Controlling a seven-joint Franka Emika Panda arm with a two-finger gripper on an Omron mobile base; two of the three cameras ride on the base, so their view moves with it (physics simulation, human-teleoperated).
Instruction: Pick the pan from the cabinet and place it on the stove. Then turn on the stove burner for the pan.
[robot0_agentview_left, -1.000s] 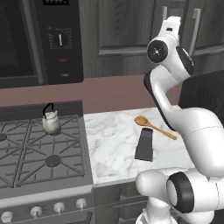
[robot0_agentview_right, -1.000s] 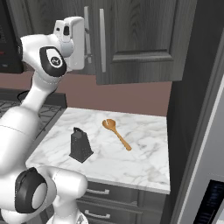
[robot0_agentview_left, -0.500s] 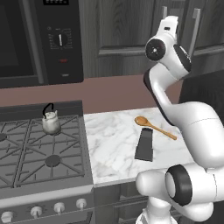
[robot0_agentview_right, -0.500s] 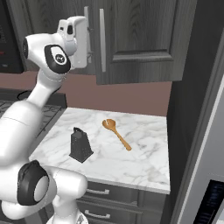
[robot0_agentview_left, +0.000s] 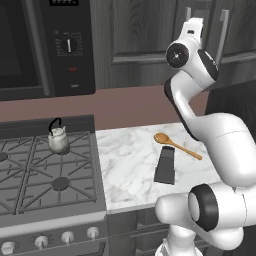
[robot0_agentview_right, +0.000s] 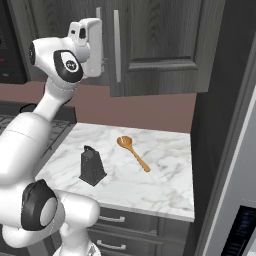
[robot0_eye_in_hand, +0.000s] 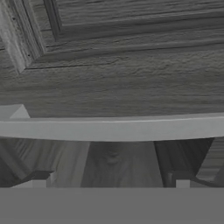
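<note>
In the last second your arm moved only a little: the hand rose slightly and came closer to the cabinet (robot0_agentview_right: 150, 45), while the base and the things below stayed in place. The tool (robot0_eye_in_hand: 109, 177) was wide open and held nothing, and the silver door handle (robot0_eye_in_hand: 112, 128) lay across the hand view just in front of the two tips, so I judge that you were lining up to grip this handle and pull the door open. The right door was only slightly ajar and the left one closed, so the pan was hidden, and I cannot tell where inside it stood. The stove (robot0_agentview_left: 45, 175) waited at the left with a small kettle (robot0_agentview_left: 58, 139) on its back grate. On the marble tabletop (robot0_agentview_left: 130, 170) lay a wooden spoon (robot0_agentview_left: 175, 144) and a dark grater (robot0_agentview_left: 165, 165), near each other. A black microwave (robot0_agentview_left: 45, 45) hung above the stove.
</note>
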